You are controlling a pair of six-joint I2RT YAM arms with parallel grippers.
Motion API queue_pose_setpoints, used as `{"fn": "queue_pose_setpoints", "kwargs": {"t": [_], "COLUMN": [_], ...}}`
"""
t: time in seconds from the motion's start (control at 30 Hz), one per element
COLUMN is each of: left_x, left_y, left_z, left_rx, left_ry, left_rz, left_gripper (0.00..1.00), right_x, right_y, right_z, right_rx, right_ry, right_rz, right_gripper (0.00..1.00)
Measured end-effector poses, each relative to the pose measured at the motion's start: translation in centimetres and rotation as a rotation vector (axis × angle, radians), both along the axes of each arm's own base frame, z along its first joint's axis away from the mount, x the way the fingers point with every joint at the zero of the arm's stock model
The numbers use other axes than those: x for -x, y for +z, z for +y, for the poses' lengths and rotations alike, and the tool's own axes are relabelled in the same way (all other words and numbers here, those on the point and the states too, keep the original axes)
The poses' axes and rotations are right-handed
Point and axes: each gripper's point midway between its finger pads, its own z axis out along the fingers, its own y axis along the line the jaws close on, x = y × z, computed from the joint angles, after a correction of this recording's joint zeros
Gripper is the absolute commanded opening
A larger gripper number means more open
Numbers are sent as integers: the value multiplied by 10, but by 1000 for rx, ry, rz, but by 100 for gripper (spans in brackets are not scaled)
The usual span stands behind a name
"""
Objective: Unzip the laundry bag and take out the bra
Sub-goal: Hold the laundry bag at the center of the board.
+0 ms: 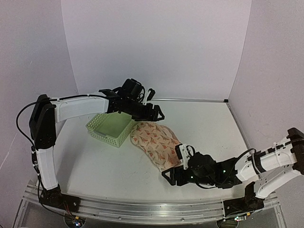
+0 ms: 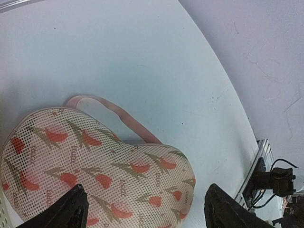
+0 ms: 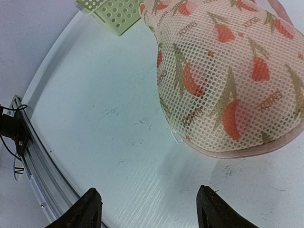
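Note:
The laundry bag (image 1: 154, 142), cream mesh with a red-orange leaf print, lies flat and closed on the white table. My left gripper (image 1: 154, 113) is open and hovers over the bag's far end; the bag fills the space between its fingers in the left wrist view (image 2: 95, 166). My right gripper (image 1: 172, 176) is open and low at the bag's near end. In the right wrist view, the bag (image 3: 228, 71) lies ahead of the open gripper (image 3: 149, 204), with a small clear zipper pull (image 3: 176, 137) at its edge. The bra does not show.
A light-green lattice basket (image 1: 110, 127) stands just left of the bag, touching it; its corner shows in the right wrist view (image 3: 114, 12). A pink strap loop (image 2: 114, 111) lies beside the bag. The table's front rail (image 3: 28, 156) is near the right gripper.

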Motion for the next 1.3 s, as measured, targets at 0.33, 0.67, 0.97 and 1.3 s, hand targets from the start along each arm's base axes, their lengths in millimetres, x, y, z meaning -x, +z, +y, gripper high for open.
{"fn": "queue_pose_setpoints", "kwargs": {"t": [0.33, 0.67, 0.97, 1.3], "left_x": [2, 2, 1, 0], "left_y": [-93, -113, -135, -142], "left_z": [6, 12, 12, 7], "left_rx": [-150, -196, -210, -189], "left_ry": [3, 23, 30, 35], "left_rz": [121, 138, 158, 174], "left_gripper": [83, 83, 82, 81], "right_x": [1, -18, -13, -18], "right_y": [-31, -27, -35, -57], "right_z": [21, 43, 34, 33], "right_rx": [82, 104, 180, 275], "right_ry": [7, -80, -154, -202], "right_rz": [-10, -55, -47, -34], "right_gripper": [59, 51, 49, 45]}}
